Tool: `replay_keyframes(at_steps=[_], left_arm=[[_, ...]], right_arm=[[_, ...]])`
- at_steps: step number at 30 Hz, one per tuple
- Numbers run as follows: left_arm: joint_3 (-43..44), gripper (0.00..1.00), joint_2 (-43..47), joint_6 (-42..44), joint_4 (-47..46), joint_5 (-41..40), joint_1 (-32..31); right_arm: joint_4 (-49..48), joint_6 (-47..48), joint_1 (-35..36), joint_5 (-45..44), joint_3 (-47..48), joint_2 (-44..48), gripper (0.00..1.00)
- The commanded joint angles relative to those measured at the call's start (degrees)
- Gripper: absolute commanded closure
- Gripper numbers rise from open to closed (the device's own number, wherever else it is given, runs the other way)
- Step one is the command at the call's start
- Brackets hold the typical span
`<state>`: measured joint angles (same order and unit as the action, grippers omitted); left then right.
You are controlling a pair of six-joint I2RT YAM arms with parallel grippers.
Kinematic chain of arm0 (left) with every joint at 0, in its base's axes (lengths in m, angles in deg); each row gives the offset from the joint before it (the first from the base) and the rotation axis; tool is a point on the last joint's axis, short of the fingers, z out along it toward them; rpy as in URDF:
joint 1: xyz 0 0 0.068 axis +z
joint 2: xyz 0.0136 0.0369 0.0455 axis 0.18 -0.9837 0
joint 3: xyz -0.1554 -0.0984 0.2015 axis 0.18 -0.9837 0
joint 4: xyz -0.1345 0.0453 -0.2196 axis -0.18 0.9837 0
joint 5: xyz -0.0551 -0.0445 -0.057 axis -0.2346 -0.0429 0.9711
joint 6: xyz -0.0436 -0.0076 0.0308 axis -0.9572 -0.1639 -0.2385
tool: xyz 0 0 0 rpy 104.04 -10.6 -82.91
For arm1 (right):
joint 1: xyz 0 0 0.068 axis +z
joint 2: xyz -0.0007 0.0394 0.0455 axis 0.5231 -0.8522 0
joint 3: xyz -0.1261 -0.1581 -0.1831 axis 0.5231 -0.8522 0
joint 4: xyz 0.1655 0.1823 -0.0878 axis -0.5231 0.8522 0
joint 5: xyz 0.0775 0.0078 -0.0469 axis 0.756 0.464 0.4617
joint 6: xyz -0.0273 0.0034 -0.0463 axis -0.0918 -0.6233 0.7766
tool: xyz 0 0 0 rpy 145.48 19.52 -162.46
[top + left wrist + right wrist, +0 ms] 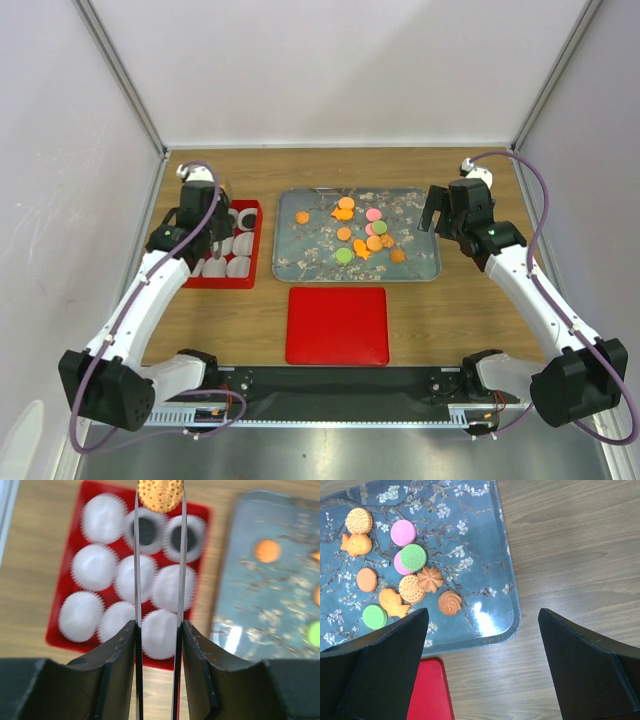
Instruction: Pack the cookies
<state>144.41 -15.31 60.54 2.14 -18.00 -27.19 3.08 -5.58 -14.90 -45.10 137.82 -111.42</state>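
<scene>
My left gripper (160, 502) is shut on a round orange cookie (160, 492), pinched between its thin blade tips. It hangs over the red box (56, 632) of white paper cups (95, 567); two back cups hold black cookies (146, 530). In the top view the left gripper (212, 245) is above that box (258, 240). Several orange, pink and green cookies (360, 235) lie loose on the blue flowered tray (300, 265). My right gripper (445, 212) stands open and empty over the tray's right near corner (512, 605), beside the cookies (412, 587).
A flat red lid (337, 325) lies on the wooden table in front of the tray, and its corner (427, 690) shows by the right gripper. White walls close in the table on three sides.
</scene>
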Motion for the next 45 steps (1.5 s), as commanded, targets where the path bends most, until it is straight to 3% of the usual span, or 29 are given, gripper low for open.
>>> replay_keyframes(at_steps=[1,14,25,30,37,45], left_arm=[[-2.2,0.57,-0.2,1.5,-1.4,2.7,6.6],[-2.2,0.58,-8.0,1.7,-3.4,5.9,16.6],[3.0,0.55,-15.4,1.1,-3.4,3.9,18.1],[3.1,0.54,-15.5,1.2,-3.9,3.7,18.4],[3.3,0.45,-16.0,1.2,-4.5,4.7,18.6],[2.5,0.45,-12.6,1.4,-3.8,7.7,18.3]], right_arm=[[-1.2,1.1,-0.3,0.6,0.5,0.4,0.02],[-1.7,0.9,-0.4,0.9,-0.1,0.6,0.02],[-1.7,1.0,-0.4,1.3,-0.2,1.2,0.02],[-1.6,1.0,-0.5,1.4,-0.2,1.2,0.02],[-1.6,1.0,-0.5,1.5,-0.2,1.2,0.02],[-1.5,1.0,-0.5,1.5,-0.1,1.2,0.02]])
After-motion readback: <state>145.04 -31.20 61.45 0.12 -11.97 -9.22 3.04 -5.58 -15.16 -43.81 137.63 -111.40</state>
